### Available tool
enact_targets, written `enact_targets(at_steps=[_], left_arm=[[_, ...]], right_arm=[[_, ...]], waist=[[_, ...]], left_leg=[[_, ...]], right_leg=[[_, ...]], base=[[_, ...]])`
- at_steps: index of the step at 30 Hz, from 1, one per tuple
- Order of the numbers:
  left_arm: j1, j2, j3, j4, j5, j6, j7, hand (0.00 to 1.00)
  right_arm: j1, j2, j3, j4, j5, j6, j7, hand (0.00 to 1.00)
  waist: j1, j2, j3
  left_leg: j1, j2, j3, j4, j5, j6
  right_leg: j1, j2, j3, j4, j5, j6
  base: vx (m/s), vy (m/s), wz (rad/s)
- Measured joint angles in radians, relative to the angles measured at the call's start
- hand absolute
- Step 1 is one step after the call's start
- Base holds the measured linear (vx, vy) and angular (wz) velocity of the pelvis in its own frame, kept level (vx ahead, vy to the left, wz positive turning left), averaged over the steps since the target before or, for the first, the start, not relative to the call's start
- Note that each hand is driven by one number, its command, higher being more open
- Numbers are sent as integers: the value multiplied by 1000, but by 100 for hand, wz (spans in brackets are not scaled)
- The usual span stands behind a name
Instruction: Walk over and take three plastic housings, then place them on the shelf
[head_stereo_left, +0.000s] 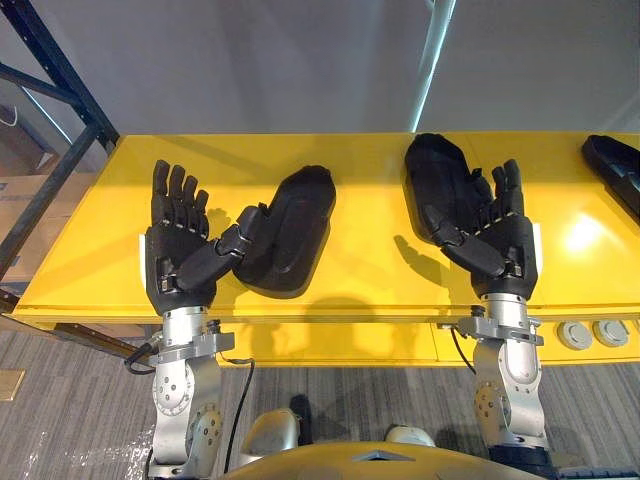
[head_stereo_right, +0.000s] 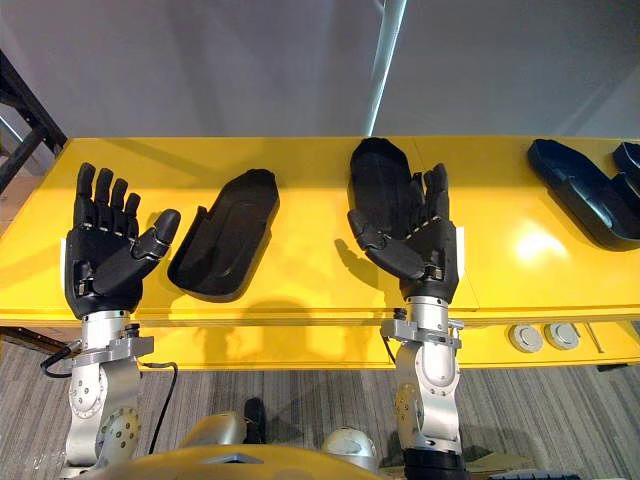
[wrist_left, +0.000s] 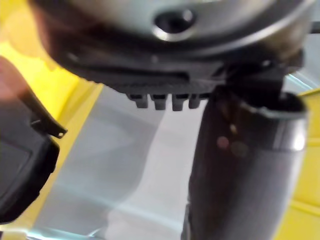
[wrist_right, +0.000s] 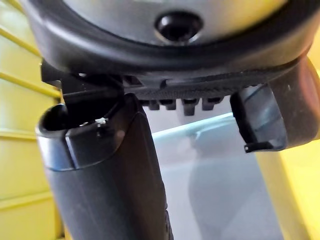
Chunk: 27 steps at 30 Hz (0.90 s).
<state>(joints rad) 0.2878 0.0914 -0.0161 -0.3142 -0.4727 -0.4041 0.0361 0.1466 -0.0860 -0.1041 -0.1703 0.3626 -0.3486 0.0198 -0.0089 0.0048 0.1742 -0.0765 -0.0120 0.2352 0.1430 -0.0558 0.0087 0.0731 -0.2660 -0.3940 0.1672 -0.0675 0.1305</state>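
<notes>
Seeing the left robot hand (head_stereo_right: 100, 255) and right robot hand (head_stereo_right: 415, 235) both spread open and holding nothing at the counter's (head_stereo_right: 300, 290) front edge, with one housing (head_stereo_right: 225, 235) lying just beside the left thumb, a second housing (head_stereo_right: 375, 175) past the right fingers and a third housing (head_stereo_right: 585, 195) off by the right edge. Can't tell whether the right fingers touch theirs. Could easily go wrong by closing on these smooth, wide shells at a bad angle and shoving one toward the back edge instead of gripping it.
</notes>
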Motion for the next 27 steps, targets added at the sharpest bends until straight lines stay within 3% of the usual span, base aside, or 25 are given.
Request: enact_targets(at_steps=[3,5,10,13,19,21,24,27], left_arm=[[-3,1,1,-5,4,0,-29,100],[-5,14,11,-6,12,-1,-37,100],[-11,59,107,-16,18,-1,-53,100],[-15,59,120,-60,14,-2,-51,100],[-62,29,9,-72,-42,5,-51,100],[-63,25,-29,-38,-49,18,-50,100],[-59,23,-70,11,-53,30,-50,100],[-52,21,-104,10,-71,36,-60,100]], right_arm=[[-4,-1,-4,0,-10,-20,-15,100],[-2,-2,13,5,-24,-24,-33,100],[-10,-2,37,4,-40,-55,-12,100],[-18,-9,33,0,-40,-54,-2,100],[-57,-25,41,2,-120,-49,-37,100],[-61,-25,46,2,-116,-49,-35,100],[-64,-26,45,2,-103,-48,-13,100],[-67,-30,58,2,-78,-44,1,100]], waist=[[-5,7,1],[-2,15,2],[-12,8,0],[-17,8,-1],[-20,12,1],[-25,10,0],[-29,1,7],[-18,1,8]], left_leg=[[16,-13,77,-36,5,3],[16,-18,93,-11,7,26],[41,-36,100,-41,18,47],[51,-45,82,-99,50,39],[51,-31,96,-203,109,21],[52,-21,96,-190,122,34],[45,-1,92,-115,92,37],[48,20,78,-58,51,10]], right_leg=[[-4,-31,3,-21,10,17],[-1,-36,19,-15,17,27],[19,-46,14,-32,23,35],[18,-43,-3,-42,23,35],[-19,-14,-15,-55,26,39],[-13,-3,-15,-64,24,35],[36,13,-27,-89,20,28],[68,29,-28,-96,13,14]], base=[[26,131,2],[54,114,-11],[69,53,0],[24,-20,17],[20,-42,3],[91,-61,-2],[82,-89,12],[32,-68,-3]])
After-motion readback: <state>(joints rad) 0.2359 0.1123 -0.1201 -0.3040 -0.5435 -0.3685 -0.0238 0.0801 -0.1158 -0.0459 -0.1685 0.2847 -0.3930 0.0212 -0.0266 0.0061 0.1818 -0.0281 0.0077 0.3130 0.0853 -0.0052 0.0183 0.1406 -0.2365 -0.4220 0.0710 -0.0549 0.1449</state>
